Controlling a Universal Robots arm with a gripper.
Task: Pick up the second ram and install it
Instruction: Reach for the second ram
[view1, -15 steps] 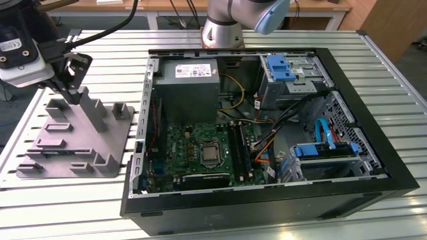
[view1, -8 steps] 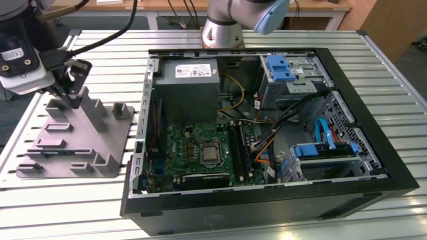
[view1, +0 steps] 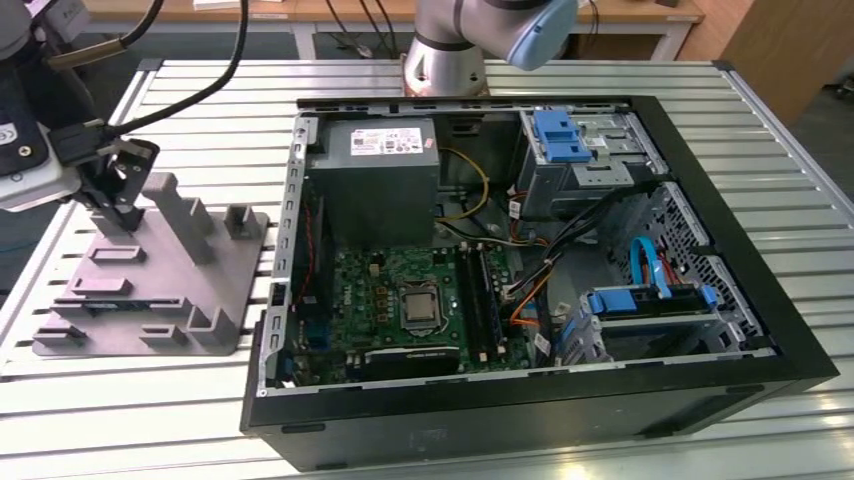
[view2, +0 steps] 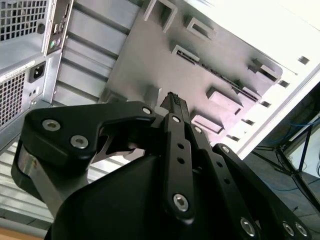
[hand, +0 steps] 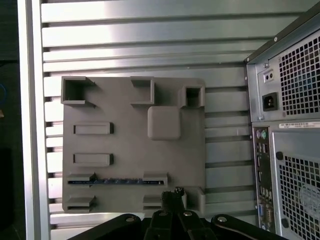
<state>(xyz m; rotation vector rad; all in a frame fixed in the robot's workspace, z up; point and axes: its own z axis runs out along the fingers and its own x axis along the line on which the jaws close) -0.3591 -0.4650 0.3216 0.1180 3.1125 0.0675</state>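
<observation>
The second ram (view1: 118, 303) is a thin dark stick lying on edge in a slotted pair of blocks on the grey holder plate (view1: 160, 290), at the exterior view's left. It shows in the first wrist view as a dark strip (hand: 117, 182) and in the second wrist view as the ram (view2: 217, 74). My gripper (view1: 124, 212) hangs above the plate, apart from the stick, with its black fingers (view2: 172, 102) pressed together and nothing between them. Its tips (hand: 172, 194) are still well above and away from the stick.
The open computer case (view1: 694, 190) lies to the exterior view's right of the plate, with the motherboard (view1: 400, 300) and long black memory slots (view1: 481, 295) inside. Tall grey blocks (view1: 180, 215) rise from the plate beside my gripper. A slatted metal table (view1: 200, 90) carries everything.
</observation>
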